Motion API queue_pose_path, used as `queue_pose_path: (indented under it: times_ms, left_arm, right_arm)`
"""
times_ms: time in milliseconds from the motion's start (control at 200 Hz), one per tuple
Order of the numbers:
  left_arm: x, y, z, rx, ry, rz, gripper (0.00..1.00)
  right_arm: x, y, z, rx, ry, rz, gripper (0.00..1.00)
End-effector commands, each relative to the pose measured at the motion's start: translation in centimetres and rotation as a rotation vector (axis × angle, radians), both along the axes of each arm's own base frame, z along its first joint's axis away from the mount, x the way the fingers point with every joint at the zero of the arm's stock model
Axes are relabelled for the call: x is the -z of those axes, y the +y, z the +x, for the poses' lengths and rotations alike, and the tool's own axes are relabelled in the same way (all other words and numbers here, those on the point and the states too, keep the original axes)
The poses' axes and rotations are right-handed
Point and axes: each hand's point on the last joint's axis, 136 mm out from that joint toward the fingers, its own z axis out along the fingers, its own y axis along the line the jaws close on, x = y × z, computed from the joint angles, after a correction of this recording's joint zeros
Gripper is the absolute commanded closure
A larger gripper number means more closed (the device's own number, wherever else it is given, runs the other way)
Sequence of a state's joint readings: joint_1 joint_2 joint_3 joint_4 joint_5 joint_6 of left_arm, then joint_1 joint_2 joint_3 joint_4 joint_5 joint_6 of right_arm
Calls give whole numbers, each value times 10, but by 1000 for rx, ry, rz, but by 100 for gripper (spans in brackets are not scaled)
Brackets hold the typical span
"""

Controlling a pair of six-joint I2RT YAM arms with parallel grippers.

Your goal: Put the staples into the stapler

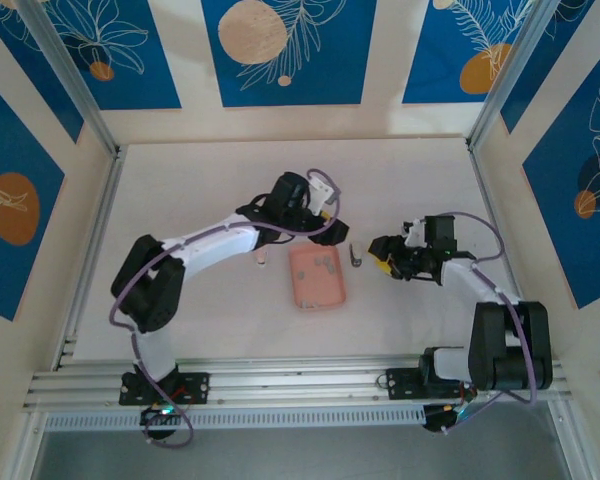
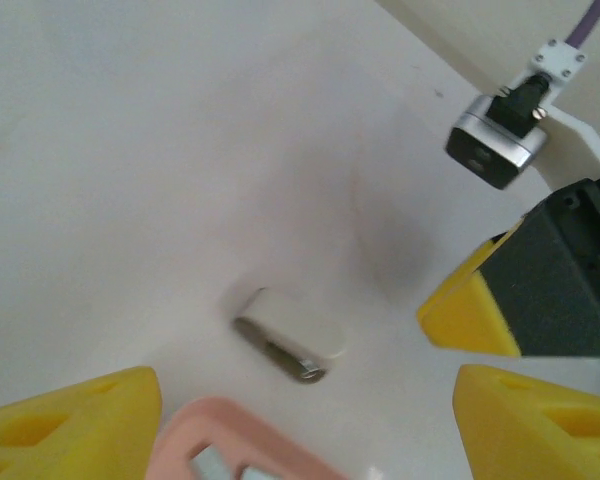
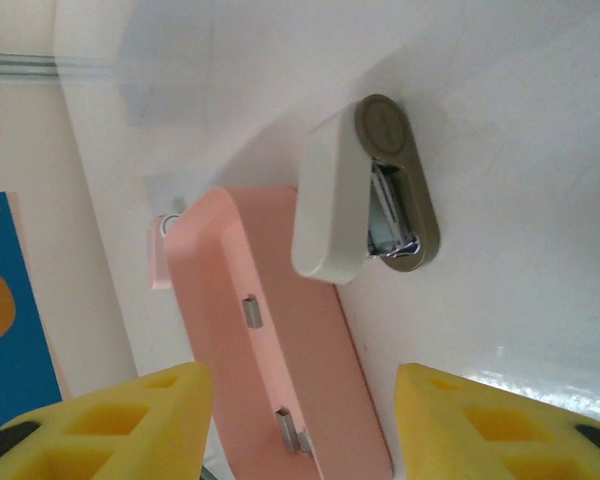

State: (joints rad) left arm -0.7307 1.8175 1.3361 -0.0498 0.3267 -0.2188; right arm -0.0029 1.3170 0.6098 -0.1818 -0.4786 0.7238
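Both empty, open left gripper [image 2: 305, 430] and half-open right gripper [image 3: 300, 410] flank white-and-olive plastic stapler [image 3: 365, 195] lying opened just beside salmon-pink rectangular tray [image 3: 220, 260] holding tiny grey metal staples [image 3: 251, 311], likely exposing its channel for loading.

White-and-black left arm [image 1: 205, 245] angled forward and right; left yellow-fingered gripper [image 1: 326, 213] spread apart. White-and-black right arm [image 1: 480, 287] bent leftward; right yellow-fingered gripper [image 1: 382, 258] only half open.
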Motion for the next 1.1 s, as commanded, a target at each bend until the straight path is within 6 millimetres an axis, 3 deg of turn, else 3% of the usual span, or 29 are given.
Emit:
queue_pose_path:
  times_ms: [0,210,455,565,660,825,925,1095]
  left_arm:
    - [4,24,12,-119,-21,14,24]
    - [17,38,6,-142,7,36,23]
    - [17,41,9,-153,11,30,23]
    - [17,42,11,-156,8,28,22]
    - [21,44,11,-161,16,32,23]
    - [21,49,12,-176,19,43,23]
    - [18,53,12,-187,9,52,23]
    - [13,60,13,-213,-12,57,23]
  right_arm:
    - [7,7,5,-32,37,-9,51]
    - [15,25,14,-74,59,-32,54]
    - [9,19,25,-33,36,-99,59]
    - [16,18,28,-26,52,-102,62]
    - [35,21,23,-34,110,-105,66]
    - [75,18,-3,-20,230,-157,72]
    - [77,16,-8,-1,227,-174,75]
    - [64,9,-5,21,202,-228,75]
